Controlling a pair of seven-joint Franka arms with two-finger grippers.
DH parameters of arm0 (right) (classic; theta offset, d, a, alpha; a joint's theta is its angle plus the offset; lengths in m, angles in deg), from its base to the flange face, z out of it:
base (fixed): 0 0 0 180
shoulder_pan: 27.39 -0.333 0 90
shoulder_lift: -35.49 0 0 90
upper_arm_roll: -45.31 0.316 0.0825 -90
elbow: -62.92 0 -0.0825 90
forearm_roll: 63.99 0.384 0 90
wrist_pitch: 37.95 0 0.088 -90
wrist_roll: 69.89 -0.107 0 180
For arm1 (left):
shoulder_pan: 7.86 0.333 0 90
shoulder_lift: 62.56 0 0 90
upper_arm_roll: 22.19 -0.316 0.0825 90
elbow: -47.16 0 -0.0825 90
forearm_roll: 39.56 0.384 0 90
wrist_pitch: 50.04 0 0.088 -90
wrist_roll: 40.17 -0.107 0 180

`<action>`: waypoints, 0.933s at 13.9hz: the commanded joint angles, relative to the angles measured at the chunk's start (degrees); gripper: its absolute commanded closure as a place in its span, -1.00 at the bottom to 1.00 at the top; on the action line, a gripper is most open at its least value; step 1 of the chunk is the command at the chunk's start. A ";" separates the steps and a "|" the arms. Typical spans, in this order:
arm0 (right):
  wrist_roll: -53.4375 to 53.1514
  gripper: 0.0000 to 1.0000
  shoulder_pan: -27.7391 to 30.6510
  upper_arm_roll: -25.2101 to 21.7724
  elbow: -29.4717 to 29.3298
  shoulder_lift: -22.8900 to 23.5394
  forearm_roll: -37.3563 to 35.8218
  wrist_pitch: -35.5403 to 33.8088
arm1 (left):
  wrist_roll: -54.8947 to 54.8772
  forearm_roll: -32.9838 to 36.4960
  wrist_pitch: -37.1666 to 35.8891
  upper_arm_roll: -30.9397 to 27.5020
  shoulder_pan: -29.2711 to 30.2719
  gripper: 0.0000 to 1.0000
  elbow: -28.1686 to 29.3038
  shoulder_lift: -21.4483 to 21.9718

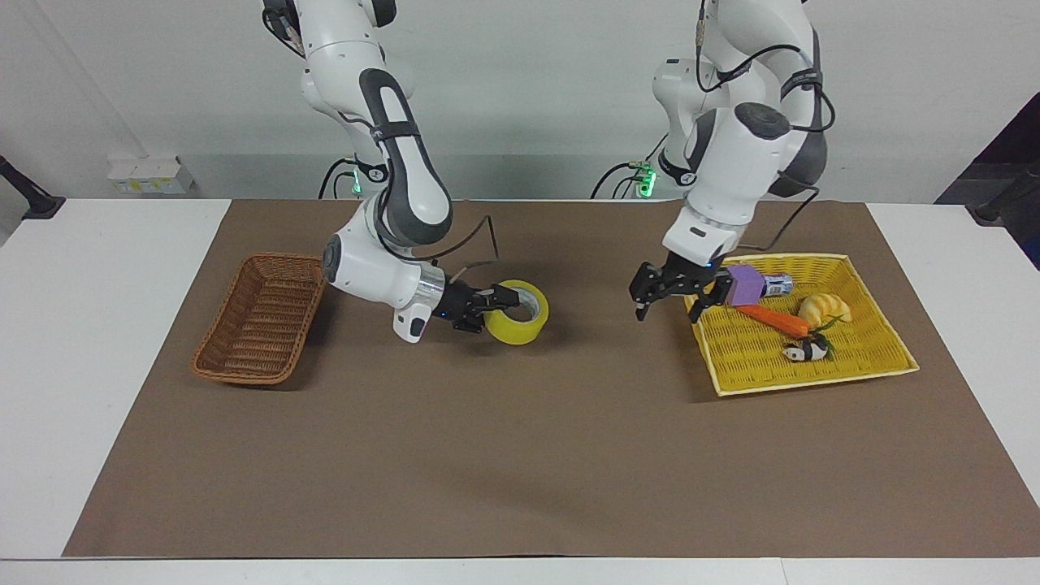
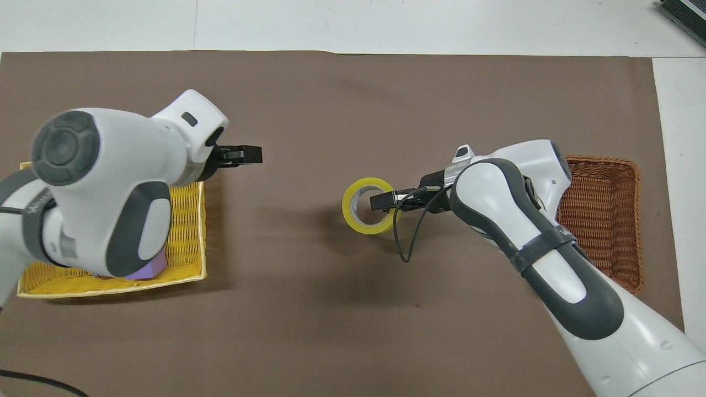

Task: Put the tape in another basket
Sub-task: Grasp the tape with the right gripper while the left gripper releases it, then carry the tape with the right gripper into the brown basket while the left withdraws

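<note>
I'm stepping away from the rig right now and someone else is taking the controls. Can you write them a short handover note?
Right end effector: shut on the tape, holding it by the rim above the brown mat, between the two baskets.
Left end effector: open, holding nothing, over the edge of the yellow basket.
Done: the tape is out of the yellow basket and in the right arm's grip alone.
Left: carry the tape over the brown wicker basket at the right arm's end of the table, lower it in, release.
</note>
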 commanded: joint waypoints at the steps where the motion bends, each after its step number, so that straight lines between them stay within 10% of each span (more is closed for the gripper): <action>1: 0.44 1.00 2.71 0.27 -2.91 -0.03 -5.10 -2.86 | -8.66 1.19 -6.69 0.61 5.52 -1.00 -4.36 0.14; 13: -6.94 1.00 8.60 -0.17 -13.99 -4.95 -42.01 -12.35 | -17.48 8.75 -27.70 0.17 11.95 -1.00 -19.57 0.75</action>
